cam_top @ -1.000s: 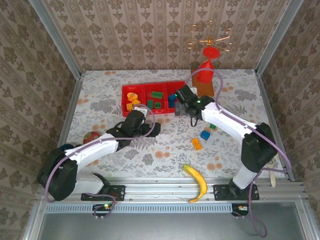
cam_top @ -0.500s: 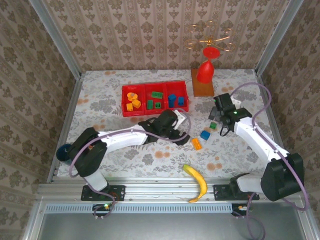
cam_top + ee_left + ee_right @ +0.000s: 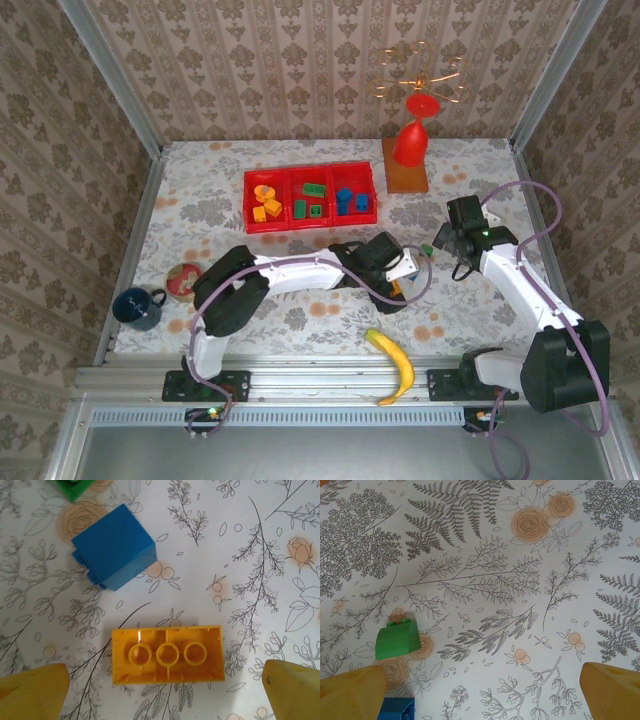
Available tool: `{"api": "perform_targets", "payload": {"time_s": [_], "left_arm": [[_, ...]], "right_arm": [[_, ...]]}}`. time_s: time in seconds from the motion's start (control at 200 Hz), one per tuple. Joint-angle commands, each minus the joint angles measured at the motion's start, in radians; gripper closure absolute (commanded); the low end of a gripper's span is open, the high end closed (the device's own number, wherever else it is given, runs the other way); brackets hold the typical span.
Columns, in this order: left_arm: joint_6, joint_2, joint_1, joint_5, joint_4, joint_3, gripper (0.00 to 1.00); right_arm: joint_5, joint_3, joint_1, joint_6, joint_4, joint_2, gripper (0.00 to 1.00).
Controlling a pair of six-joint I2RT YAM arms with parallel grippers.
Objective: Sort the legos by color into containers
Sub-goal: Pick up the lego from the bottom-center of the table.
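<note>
Mostly, the sorting looks done: the red tray (image 3: pixel 312 228), at the far side of the desk (image 3: pixel 200 180), holds legos (image 3: pixel 314 188) split by compartment, orange-yellow left, green middle, blue right. Three lie loose to its near right: an orange brick (image 3: pixel 166 653), a blue brick (image 3: pixel 114 546) and a green brick (image 3: pixel 397 638). The left jaws stand open astride the orange one; the right jaws hang open near the green.

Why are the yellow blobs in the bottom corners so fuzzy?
Left wrist view: those are the left fingers, probably too near the lens; the orange brick looks sharp. Right wrist view: fuzzy right fingers, crisp green brick.
</note>
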Motion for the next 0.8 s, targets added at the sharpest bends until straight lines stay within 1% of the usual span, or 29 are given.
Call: {"api": "perform_targets", "payload": {"time_s": [0.0,0.165,0.43,0.535,0.68,0.795], "left_arm": [[0.054,0.049,-0.009,-0.048,-0.115,0.080,0.01],[0.066,0.122,-0.021,-0.082,-0.182,0.164,0.04],[0.059,0.202,-0.026,-0.101,-0.263,0.262,0.10],[0.051,0.224,-0.026,-0.101,-0.295,0.293,0.16],[0.034,0.250,-0.024,-0.090,-0.346,0.335,0.28],[0.012,0.261,-0.020,-0.088,-0.384,0.358,0.31]], "right_arm": [[-0.011,-0.008,-0.008,0.010,0.016,-0.017,0.00],[-0.022,-0.007,-0.010,0.008,0.026,-0.015,0.00],[-0.022,-0.015,-0.013,0.008,0.027,-0.018,0.00],[-0.021,-0.018,-0.013,0.010,0.029,-0.019,0.00],[-0.024,-0.018,-0.013,0.010,0.030,-0.022,0.00],[-0.024,-0.020,-0.013,0.010,0.030,-0.022,0.00]]}}
